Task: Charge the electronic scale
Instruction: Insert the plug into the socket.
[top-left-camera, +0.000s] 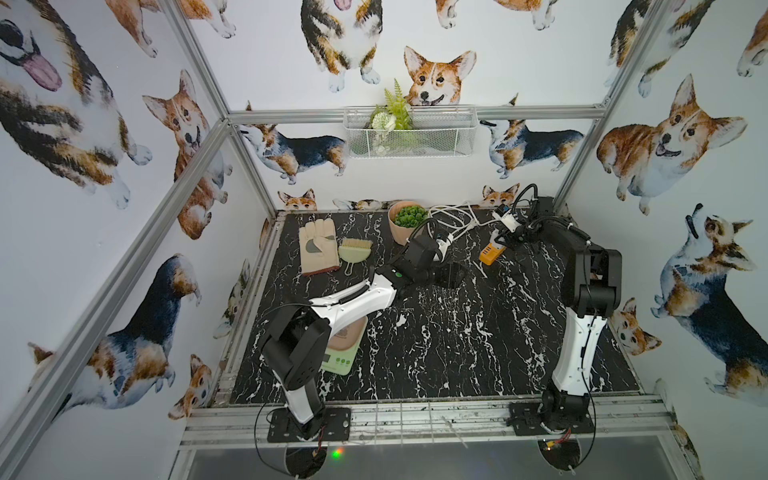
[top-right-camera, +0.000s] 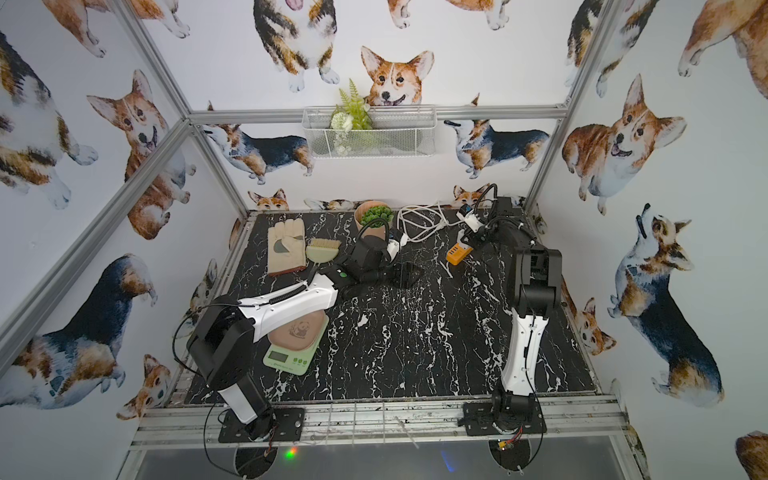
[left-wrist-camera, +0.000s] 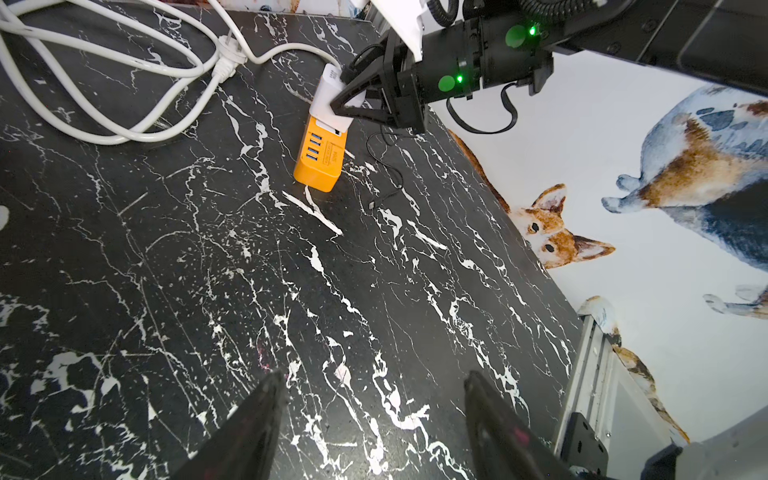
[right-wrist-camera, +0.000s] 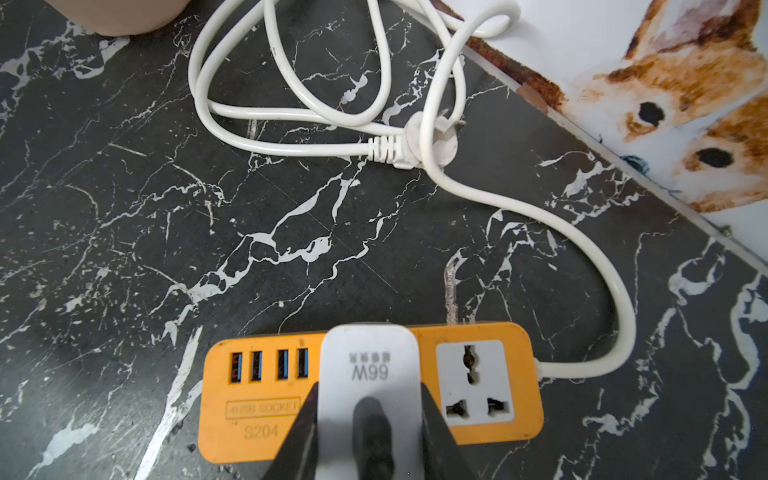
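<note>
Right gripper (right-wrist-camera: 369, 388) clamps the white charger (right-wrist-camera: 372, 353), well apart from the electronic scale (top-right-camera: 294, 343); left gripper (left-wrist-camera: 372, 378) spread, empty.

Orange power strip (right-wrist-camera: 257, 390), framed label below its USB ports: "4USB SOCKET"
Power strip, under that label: "S204"
White charger (right-wrist-camera: 370, 370) standing on the power strip: "66W", with small characters beside it unreadable
Electronic scale (top-right-camera: 291, 357), well apart from the power strip: print too small to read

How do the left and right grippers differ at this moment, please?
The left gripper is open and empty; the right gripper is shut on the white charger block. The left gripper hangs over bare tabletop; the right gripper is at the orange power strip. Both have dark fingers.
</note>
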